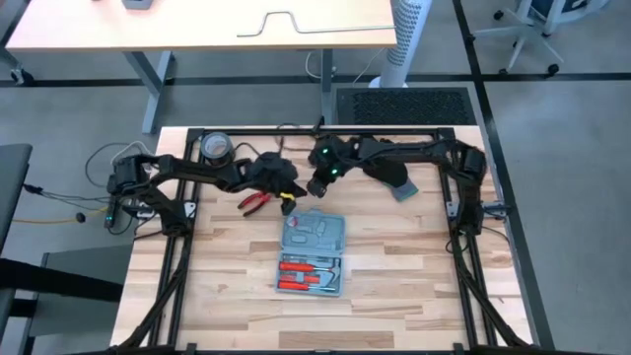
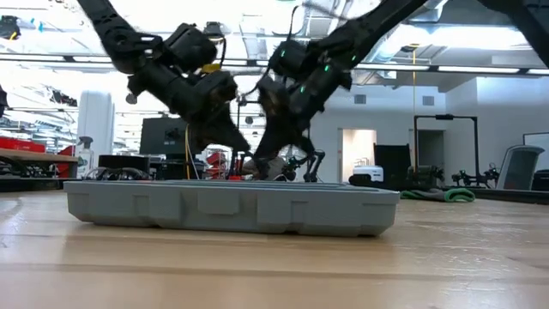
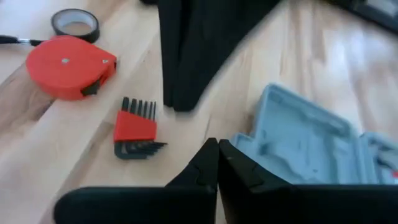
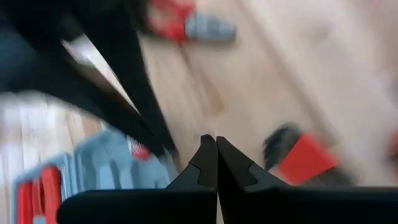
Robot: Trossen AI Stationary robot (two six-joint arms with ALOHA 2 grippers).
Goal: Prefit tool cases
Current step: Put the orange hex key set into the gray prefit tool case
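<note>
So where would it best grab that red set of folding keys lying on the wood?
Probably across the red handle of the folding key set, coming straight down from above. It lies flat, the handle is its blocky part, and the dark keys fan out thin at both ends. The left gripper, shut, is near.

Both arms are dark, slim and jointed, mounted on a black tube frame along the table's edges. The right arm [image 1: 414,158] shows small green lights near its wrist. The left arm [image 1: 197,173] carries a yellow cable. Each gripper ends in two black, tapered fingers [image 3: 205,168].
</note>
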